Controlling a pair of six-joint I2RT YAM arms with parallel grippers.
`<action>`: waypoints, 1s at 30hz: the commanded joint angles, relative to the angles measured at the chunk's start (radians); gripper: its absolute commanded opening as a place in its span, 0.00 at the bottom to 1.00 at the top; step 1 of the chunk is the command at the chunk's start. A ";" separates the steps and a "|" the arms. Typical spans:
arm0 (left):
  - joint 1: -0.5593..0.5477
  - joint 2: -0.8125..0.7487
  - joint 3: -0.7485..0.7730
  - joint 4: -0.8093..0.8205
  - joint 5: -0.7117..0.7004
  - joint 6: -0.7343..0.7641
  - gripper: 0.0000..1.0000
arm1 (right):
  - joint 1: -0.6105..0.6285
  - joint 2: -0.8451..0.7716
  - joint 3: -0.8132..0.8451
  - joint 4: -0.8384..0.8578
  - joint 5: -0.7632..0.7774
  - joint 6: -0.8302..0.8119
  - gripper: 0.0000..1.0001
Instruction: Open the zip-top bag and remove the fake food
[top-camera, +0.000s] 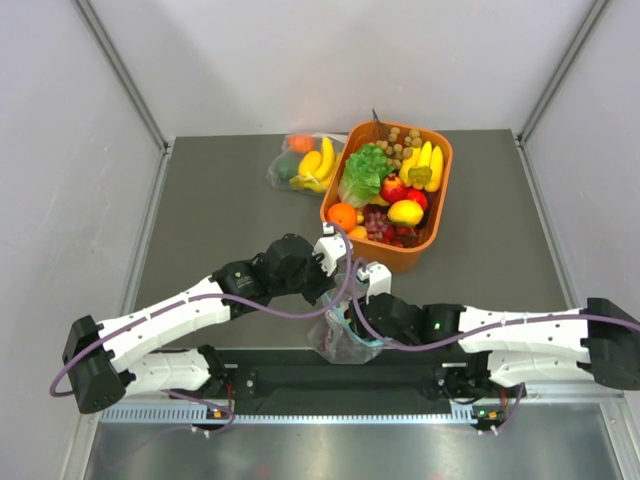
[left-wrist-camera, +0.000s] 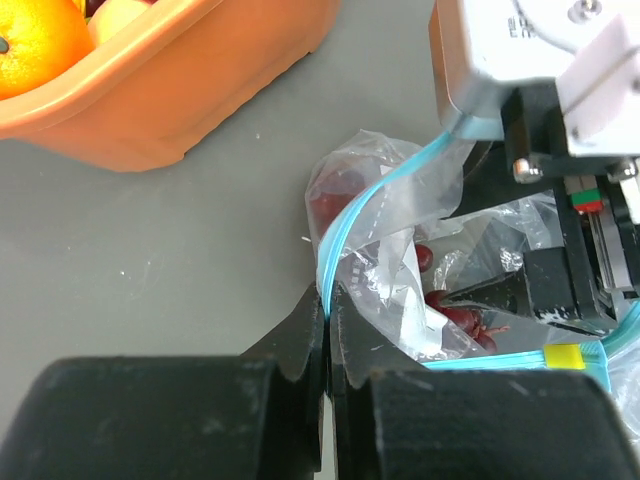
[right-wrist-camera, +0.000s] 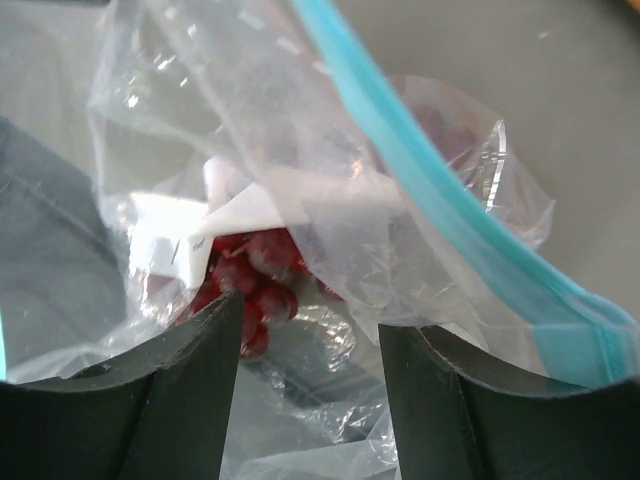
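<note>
Pinching the teal zip strip of the zip-top bag (left-wrist-camera: 390, 265) with the left gripper (left-wrist-camera: 328, 302), clenched tight on that strip. Holds the bag on the near side of the orange tub (top-camera: 400, 264), apart from it; resting on the desk (top-camera: 220, 220) or lifted, cannot tell. Leaves the right gripper (right-wrist-camera: 310, 318) released, fingers spread wide with crinkled film between them. Carries the fake food (right-wrist-camera: 250, 272) inside the bag, a dark red grape bunch.

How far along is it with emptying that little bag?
Done: the left tool pinches the bag's blue zip strip, and the mouth looks partly open. In hand: reaching into it, with the right tool open at the grapes. Left: the red grapes are still inside; nothing is out yet.
</note>
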 joint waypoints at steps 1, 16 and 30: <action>0.005 -0.007 0.014 0.033 -0.018 0.015 0.01 | 0.037 -0.039 0.013 -0.014 -0.040 0.014 0.56; 0.005 0.000 0.016 0.032 -0.018 0.015 0.01 | 0.081 -0.068 0.061 0.011 -0.126 -0.012 0.45; 0.005 0.010 0.018 0.030 -0.015 0.015 0.01 | 0.086 -0.133 0.139 -0.037 -0.141 -0.105 0.46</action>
